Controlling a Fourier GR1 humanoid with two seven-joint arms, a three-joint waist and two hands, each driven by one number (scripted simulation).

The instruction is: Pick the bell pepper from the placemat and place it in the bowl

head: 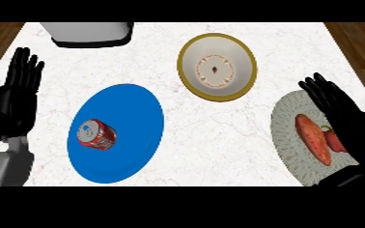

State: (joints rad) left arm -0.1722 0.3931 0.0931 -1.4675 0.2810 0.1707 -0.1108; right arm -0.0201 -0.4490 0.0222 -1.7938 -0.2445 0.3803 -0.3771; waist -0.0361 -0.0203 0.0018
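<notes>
1. Head view is showing us our right hand (333, 107) hovering with straight, spread fingers over the patterned placemat (292, 140) at the right.
2. We are seeing the red bell pepper (333, 139) lying on that placemat beside an orange vegetable (314, 138), partly under our hand.
3. We are seeing the bowl (217, 66) sitting farther off, left of the placemat, on the worktop (206, 140).
4. Our left hand (20, 94) is resting open at the left edge.

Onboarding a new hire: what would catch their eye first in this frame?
Probably the big blue plate at lower left with a red soda can standing on it. Next, the gold-rimmed bowl at upper centre. At right, the right hand hovers open over a pale placemat, partly covering a red pepper beside an orange sweet potato; the left hand rests open at the left edge.
</notes>
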